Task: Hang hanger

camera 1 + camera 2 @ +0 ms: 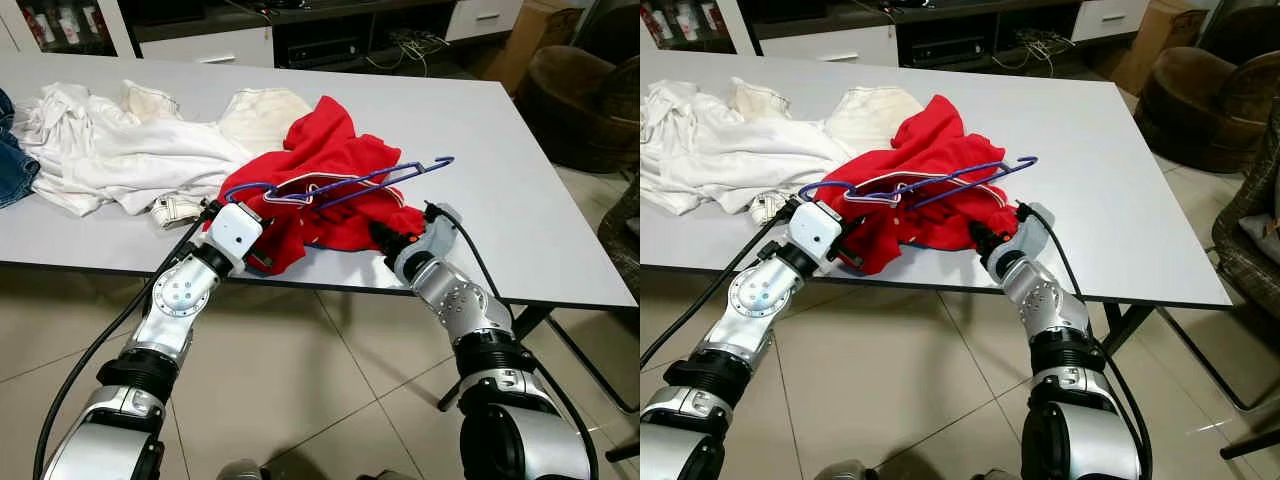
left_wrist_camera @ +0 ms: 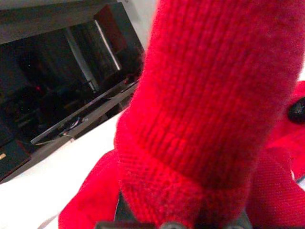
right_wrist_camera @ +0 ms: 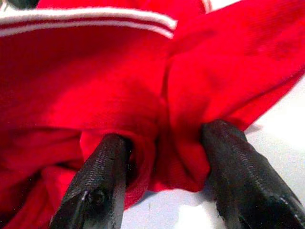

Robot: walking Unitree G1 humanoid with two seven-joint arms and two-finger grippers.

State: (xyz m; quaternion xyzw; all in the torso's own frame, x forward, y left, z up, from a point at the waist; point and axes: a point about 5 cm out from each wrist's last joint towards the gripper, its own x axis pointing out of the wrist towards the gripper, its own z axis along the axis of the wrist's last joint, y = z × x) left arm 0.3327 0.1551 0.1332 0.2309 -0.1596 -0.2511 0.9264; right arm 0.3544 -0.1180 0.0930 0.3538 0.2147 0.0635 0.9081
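Note:
A red knit sweater [image 1: 330, 150] lies crumpled on the white table [image 1: 520, 200], near its front edge. A thin blue hanger [image 1: 340, 185] rests on top of it, hook pointing left, and neither gripper holds it. My left gripper [image 1: 262, 245] is pushed into the sweater's left edge; in the left wrist view a red ribbed cuff [image 2: 190, 143] covers its fingers. My right gripper [image 3: 167, 133] is at the sweater's right edge, its two black fingers [image 3: 105, 167] open around a bunched fold of red cloth.
A heap of white clothes [image 1: 130, 150] lies on the table's left half, with blue jeans [image 1: 12, 165] at the far left edge. A brown armchair [image 1: 590, 100] stands at the right. A dark TV cabinet [image 1: 320, 40] is behind the table.

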